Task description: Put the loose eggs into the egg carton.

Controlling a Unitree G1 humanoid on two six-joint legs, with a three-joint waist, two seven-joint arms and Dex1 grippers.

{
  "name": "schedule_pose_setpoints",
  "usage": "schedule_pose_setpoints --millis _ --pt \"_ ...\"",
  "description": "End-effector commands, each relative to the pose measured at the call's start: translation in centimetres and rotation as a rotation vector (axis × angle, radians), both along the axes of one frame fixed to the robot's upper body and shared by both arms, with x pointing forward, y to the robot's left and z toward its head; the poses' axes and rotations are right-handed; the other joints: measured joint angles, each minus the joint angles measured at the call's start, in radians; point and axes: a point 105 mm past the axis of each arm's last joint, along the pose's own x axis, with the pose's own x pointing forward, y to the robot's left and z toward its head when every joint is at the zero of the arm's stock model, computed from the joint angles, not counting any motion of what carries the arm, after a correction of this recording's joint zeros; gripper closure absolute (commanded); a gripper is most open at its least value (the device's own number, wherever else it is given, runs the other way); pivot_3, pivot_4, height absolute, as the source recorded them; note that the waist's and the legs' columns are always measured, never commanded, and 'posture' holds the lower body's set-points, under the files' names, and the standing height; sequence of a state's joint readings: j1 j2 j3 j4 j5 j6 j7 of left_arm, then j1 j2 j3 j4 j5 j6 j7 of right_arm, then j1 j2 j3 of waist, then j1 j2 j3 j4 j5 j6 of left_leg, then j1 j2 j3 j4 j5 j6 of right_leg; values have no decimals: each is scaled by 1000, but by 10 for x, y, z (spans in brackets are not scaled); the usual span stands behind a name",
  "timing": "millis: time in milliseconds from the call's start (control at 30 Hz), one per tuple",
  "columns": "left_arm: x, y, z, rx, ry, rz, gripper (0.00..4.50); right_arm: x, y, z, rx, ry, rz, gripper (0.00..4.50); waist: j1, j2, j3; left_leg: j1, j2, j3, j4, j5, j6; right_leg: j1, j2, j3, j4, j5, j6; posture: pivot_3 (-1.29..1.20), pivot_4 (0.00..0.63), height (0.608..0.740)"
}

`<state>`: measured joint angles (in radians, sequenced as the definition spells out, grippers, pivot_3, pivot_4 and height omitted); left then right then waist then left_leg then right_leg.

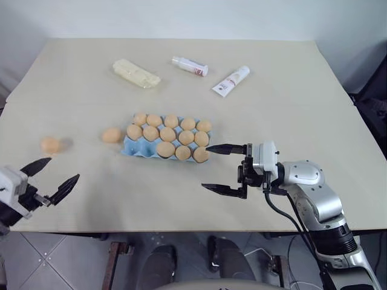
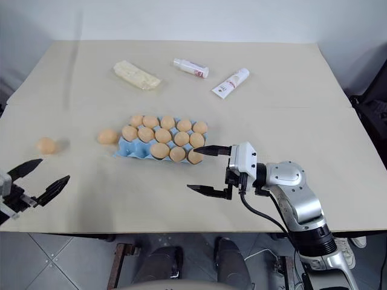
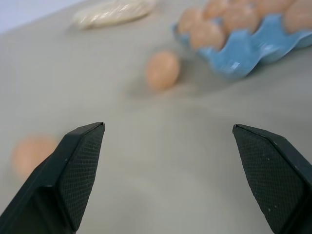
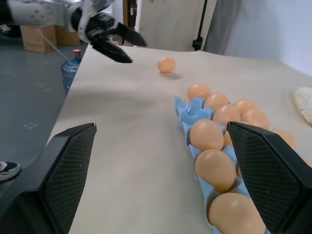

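- Nearest the camera, low at the left edge of the head view, the left pincer (image 1: 48,180) hangs over the tabletop (image 1: 290,109) edge with its fingers spread wide, holding nothing.
- Lower right of centre, the right pincer (image 1: 222,170) is also gaping and empty, aimed sideways at the egg carton (image 1: 134,148), upper fingertip just beside the carton's near-right corner egg.
- Two loose eggs are left: the far-left egg (image 1: 51,144) sits up and slightly right of the left pincer, the second egg (image 1: 112,135) lies just off the carton's left end.
- Both lie left of the carton, so I'd say the left arm is clearly the nearer one. Each egg's long axis looks roughly left-right, hard to call.
- The carton, mid-frame, is mostly full; the open cups look to be at its near-left corner.
- Farthest back: a pale yellow packet (image 1: 136,73) and two white tubes (image 1: 190,66).
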<state>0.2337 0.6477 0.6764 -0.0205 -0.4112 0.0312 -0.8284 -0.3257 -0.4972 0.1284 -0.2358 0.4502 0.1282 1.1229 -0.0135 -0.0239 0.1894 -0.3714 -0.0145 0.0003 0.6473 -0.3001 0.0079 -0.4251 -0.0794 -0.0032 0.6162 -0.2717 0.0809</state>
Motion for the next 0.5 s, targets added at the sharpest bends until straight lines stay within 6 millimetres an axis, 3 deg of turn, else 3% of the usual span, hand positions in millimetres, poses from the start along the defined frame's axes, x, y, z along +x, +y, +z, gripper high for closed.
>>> schedule_pose_setpoints --millis 33,200,500 --pt "-7 -2 8 18 -53 74 18 -3 2 7 22 -26 39 0 6 0 0 0 0 0 0 0 0 0 0 0 0 0 0 0 150 740" --pt "-1 -8 1 -47 -54 117 18 0 2 8 35 28 30 0 12 0 0 0 0 -1 -1 0 0 -1 0 -1 0 0 -1 0 150 740" --pt "72 -47 16 -129 -97 56 18 3 0 6 12 -4 -7 0 13 -1 0 0 0 0 0 0 0 0 1 -1 1 0 0 0 150 740"
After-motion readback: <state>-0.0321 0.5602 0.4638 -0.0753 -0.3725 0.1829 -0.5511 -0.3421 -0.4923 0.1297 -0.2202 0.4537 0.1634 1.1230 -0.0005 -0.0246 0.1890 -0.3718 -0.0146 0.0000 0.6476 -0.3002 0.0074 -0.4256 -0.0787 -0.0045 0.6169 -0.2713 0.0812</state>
